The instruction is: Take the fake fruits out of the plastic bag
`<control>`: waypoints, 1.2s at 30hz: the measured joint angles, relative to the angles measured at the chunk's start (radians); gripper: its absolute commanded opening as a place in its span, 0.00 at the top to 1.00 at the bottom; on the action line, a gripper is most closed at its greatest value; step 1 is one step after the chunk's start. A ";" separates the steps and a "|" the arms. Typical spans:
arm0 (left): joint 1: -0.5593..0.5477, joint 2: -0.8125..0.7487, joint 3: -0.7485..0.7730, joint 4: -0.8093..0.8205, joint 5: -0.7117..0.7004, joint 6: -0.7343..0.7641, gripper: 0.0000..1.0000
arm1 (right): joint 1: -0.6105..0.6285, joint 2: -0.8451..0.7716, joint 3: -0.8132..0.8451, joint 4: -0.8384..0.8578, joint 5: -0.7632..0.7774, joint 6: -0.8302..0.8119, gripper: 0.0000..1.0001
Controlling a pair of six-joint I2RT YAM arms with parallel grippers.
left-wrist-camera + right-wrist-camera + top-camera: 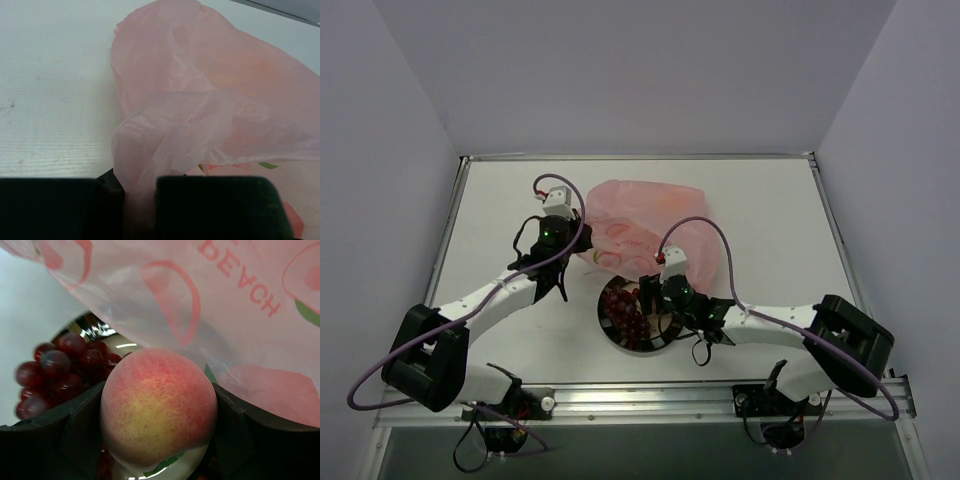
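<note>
The pink plastic bag [650, 225] lies at the table's middle back, crumpled, with red-and-green prints; it fills the left wrist view [210, 100] and hangs over the right wrist view [225, 305]. My left gripper [563, 258] is shut on a fold of the bag's left edge [140, 200]. My right gripper [655, 297] is shut on the pink-orange peach [159, 407], over the round dish [612, 335]. The dark red grape bunch [625, 310] lies in the dish, also in the right wrist view [60, 372]. An orange patch [672, 203] shows through the bag; I cannot tell if it is the mango.
The round black-rimmed metallic dish stands at the table's front middle, just in front of the bag's mouth. Grey walls close in the table at left, right and back. Purple cables loop over both arms.
</note>
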 measured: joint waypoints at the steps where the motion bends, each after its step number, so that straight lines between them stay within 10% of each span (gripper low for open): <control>1: 0.000 0.000 0.000 0.000 0.001 0.000 0.98 | 0.000 0.031 0.003 -0.002 -0.004 0.000 0.52; 4: -0.003 -0.002 -0.001 0.000 0.002 0.000 0.98 | 0.000 0.078 0.021 -0.024 -0.008 -0.001 0.19; 9: -0.008 -0.017 -0.024 0.012 0.002 -0.006 0.98 | 0.001 0.018 0.076 -0.097 -0.008 -0.007 0.07; 12: -0.013 -0.022 -0.053 0.023 0.004 -0.013 0.98 | 0.001 -0.061 0.126 -0.151 -0.008 -0.019 0.12; 16: -0.022 -0.022 -0.071 0.029 0.007 -0.018 0.98 | -0.013 -0.117 0.212 -0.177 -0.008 -0.035 0.74; 19: -0.037 -0.026 -0.072 0.043 0.011 -0.021 0.98 | -0.044 -0.058 0.294 -0.177 0.005 -0.039 0.88; 30: -0.076 -0.090 -0.087 0.111 0.042 -0.021 0.98 | -0.140 0.387 0.526 -0.131 0.080 -0.078 0.91; 36: -0.078 -0.074 -0.098 0.133 0.063 -0.022 0.98 | -0.262 0.531 0.623 -0.110 0.044 -0.234 0.70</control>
